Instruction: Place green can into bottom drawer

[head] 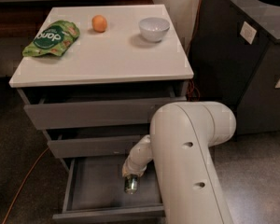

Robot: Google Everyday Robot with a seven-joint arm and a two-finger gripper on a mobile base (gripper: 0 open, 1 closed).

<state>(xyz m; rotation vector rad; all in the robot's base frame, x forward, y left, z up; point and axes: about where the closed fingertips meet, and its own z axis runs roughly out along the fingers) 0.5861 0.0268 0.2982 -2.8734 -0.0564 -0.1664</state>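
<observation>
Risk lies in the release. The green can (130, 185) hangs at the tip of the pincer (130, 178), low inside the open bottom drawer (107, 213). I cannot tell whether the pincer is clamped on it or loose. If freed while tilted or above the floor, the can may topple and roll. The bulky arm (186, 162) could also clip the drawer above when lifting.

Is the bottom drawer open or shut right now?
Open. The bottom drawer is pulled out with its grey floor showing, and the gripper and green can are over its inside.
</observation>
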